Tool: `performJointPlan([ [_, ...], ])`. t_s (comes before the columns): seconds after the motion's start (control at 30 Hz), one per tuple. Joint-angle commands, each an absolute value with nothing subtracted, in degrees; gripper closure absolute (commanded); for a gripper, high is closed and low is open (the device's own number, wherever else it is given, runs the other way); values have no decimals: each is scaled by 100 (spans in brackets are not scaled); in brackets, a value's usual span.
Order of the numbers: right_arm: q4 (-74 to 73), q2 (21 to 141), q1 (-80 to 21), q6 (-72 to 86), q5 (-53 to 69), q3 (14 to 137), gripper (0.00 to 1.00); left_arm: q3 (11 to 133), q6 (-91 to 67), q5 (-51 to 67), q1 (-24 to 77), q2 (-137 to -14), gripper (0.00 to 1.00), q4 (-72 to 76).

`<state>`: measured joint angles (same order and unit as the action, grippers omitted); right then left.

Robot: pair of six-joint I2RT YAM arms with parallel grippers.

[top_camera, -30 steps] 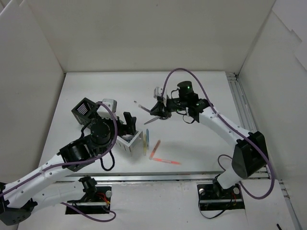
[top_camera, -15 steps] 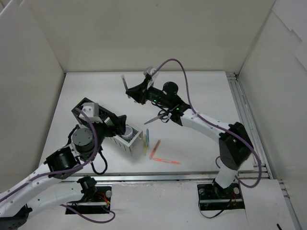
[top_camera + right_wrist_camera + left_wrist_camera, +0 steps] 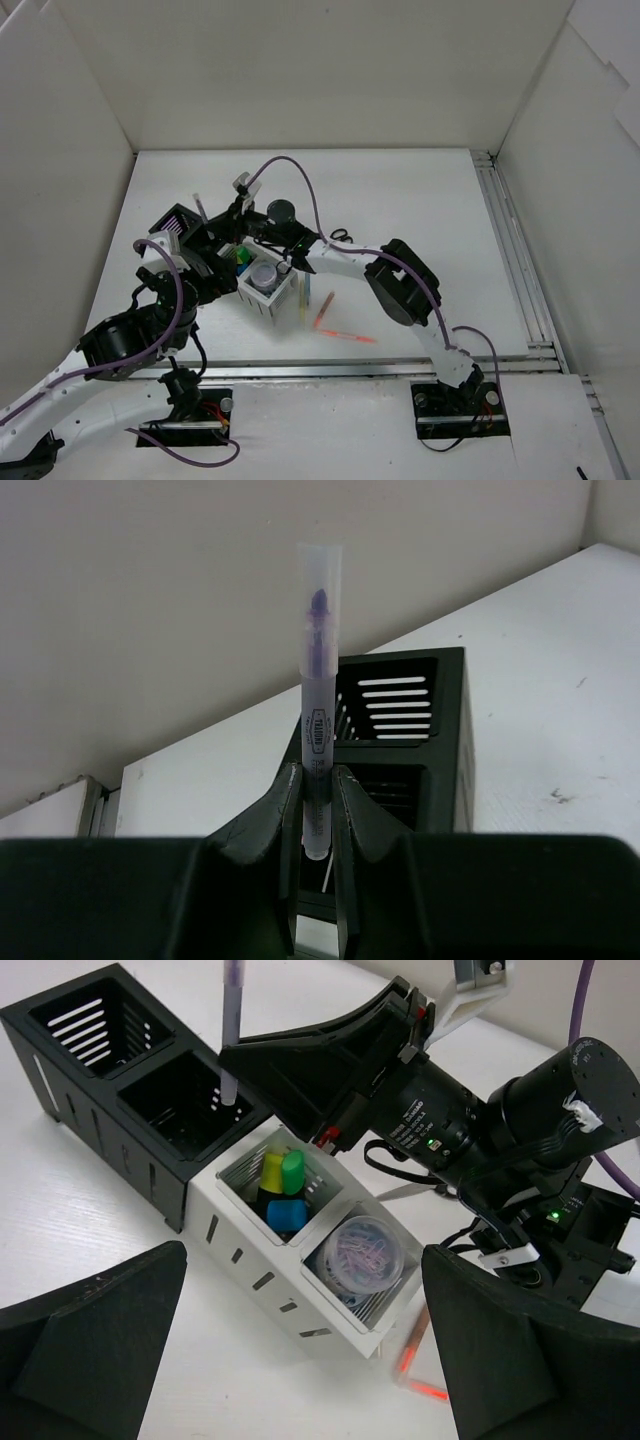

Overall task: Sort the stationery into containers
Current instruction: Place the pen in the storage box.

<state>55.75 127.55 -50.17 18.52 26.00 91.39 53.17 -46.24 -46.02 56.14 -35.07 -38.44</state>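
Setting: white table (image 3: 420,200), boxed on three sides by plain white walls (image 3: 300,70).

1. Left gripper (image 3: 302,1250). Nearest the bases. Spread wide and empty, its fingers (image 3: 100,1340) framing the organiser from the near side. Over the last second it has drawn back off the white boxes.

2. Loose pens (image 3: 322,312). Four thin ones, yellow, blue, orange and red, flat on the table just right of the organiser. They have not moved and are not yet sorted.

3. Organiser (image 3: 120,1160). One joined row, two white boxes and two black.
   - The end white box holds the jar (image 3: 365,1255) of paper clips.
   - The next white box holds the highlighters (image 3: 283,1185), yellow, green and blue, standing on end.
   - Nothing shows inside the black boxes.

4. Purple pen (image 3: 318,680). Upright, capped end up, pinched low on the barrel by the right gripper (image 3: 317,780), which is clamped on it. A second ago the pair was out mid-table beside the scissors. It has since swung across to the black end. The pen's lower end now hangs at the mouth of the black box adjoining the white ones. Whether it has passed the rim cannot be told.

5. Scissors (image 3: 340,237). Black-handled, flat on the table beyond the organiser, apart from both grippers.

Assessment: the carry looks finished and the pen is lined up. This item likely needs only lowering and letting go. Four pens and the scissors would then remain.
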Motion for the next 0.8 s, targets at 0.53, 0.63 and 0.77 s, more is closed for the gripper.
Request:
performJointPlan([
  [0.53,6293,12902,-5361,1389,1890,9457,68,5634,-5300,-4966,5590,-3542,0,-4561],
  [0.63,6275,12859,-5344,1327,1916,9440,62,5678,-5317,-4966,5590,-3577,0,-4623],
  [0.77,6275,12560,-5352,1126,1916,9308,52,5783,-5169,-4852,5590,-3665,1,-4597],
])
